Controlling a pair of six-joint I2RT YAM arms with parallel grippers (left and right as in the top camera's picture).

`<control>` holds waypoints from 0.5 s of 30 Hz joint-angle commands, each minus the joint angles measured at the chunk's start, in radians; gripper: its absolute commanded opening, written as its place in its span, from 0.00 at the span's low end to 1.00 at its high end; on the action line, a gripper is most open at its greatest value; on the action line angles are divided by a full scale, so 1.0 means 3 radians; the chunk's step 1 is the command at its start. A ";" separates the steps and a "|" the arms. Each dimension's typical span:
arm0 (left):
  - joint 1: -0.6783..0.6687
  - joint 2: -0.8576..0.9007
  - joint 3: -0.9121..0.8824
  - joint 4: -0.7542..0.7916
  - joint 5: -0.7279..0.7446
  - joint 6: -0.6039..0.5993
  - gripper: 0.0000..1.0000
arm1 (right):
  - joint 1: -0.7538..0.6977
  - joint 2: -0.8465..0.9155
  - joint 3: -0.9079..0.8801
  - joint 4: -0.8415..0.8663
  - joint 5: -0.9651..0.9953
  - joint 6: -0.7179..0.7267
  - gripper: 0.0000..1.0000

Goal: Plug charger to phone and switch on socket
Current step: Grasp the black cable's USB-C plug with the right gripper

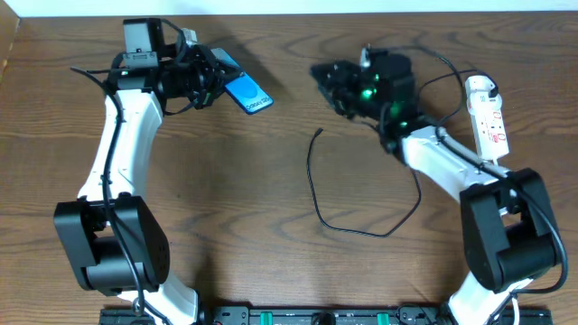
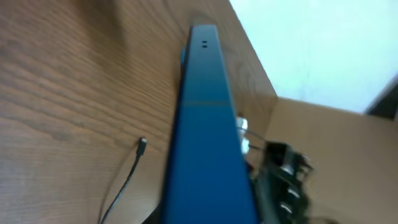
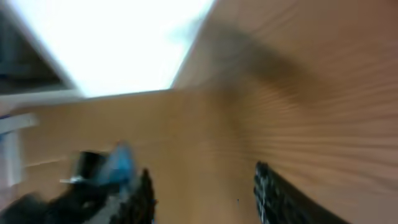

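Gripping phone (image 1: 247,93) in left tool (image 1: 215,79), right tool (image 1: 332,83) spread wide, empty, charger (image 1: 311,181) tip near, untouched.

Left end effector (image 1: 219,83) clamped on phone (image 1: 247,94), right end effector (image 1: 327,79) agape, arms extended.

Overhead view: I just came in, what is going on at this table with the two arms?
The left end effector grips the phone at the far side of the table. The right end effector is open and empty near the middle. The charger cable lies loose on the wood, its free end not in the phone. The socket sits at the right edge.
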 commanded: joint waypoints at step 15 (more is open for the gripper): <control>-0.0005 -0.0062 0.0062 0.0052 0.0506 0.0174 0.08 | 0.0296 0.0373 -0.0019 -0.1253 0.0291 -0.0877 0.37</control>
